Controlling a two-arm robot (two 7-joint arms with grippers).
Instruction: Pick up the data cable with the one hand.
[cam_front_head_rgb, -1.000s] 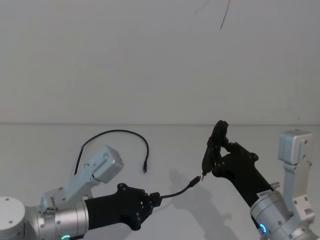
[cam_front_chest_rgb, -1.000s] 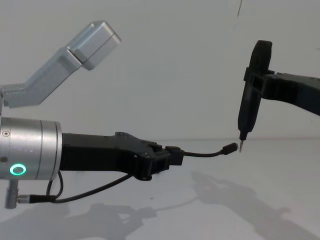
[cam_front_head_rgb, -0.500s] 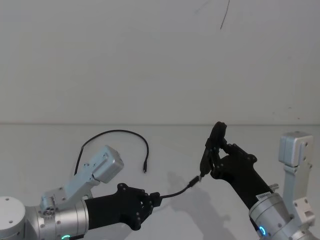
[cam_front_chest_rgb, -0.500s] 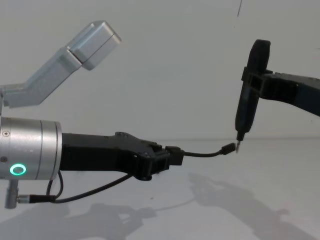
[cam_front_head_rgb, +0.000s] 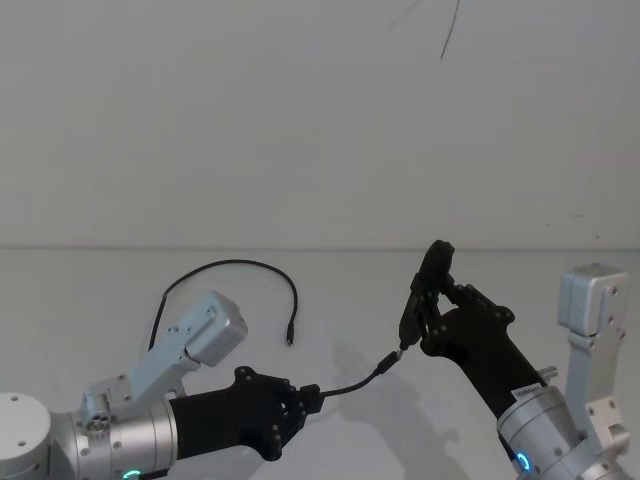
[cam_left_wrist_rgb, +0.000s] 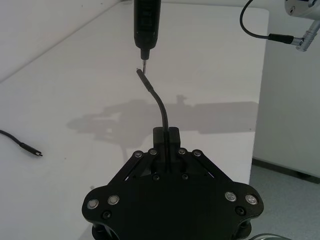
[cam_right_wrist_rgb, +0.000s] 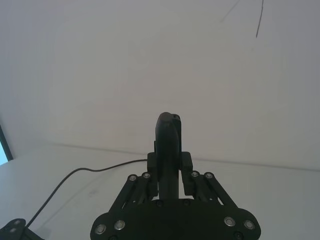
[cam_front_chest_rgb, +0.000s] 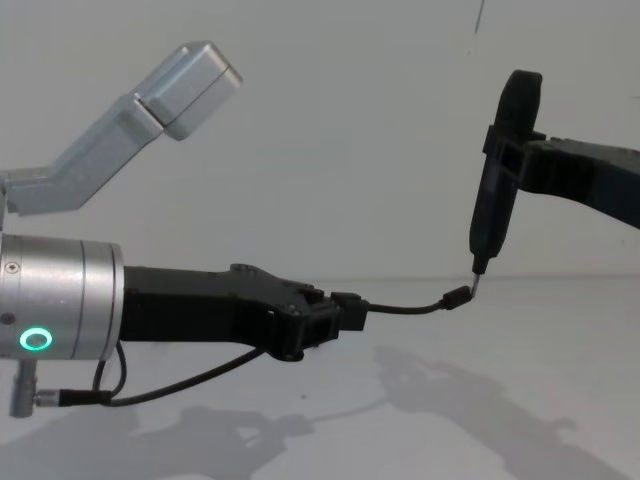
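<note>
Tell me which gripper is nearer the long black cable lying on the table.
Left. The left gripper is just in front of the data cable; the right gripper is farther off to its right.

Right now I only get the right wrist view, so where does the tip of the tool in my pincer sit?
Observer: The right pincer holds the tool tip down, right by the plug of a short wire; whether they touch I cannot tell.
Operator: What holds that wire?
Observer: The left pincer, shut on its other end, above the table.
Operator: And the cable?
Observer: The cable lies curved on the table behind the left arm, untouched by either pincer.
</note>
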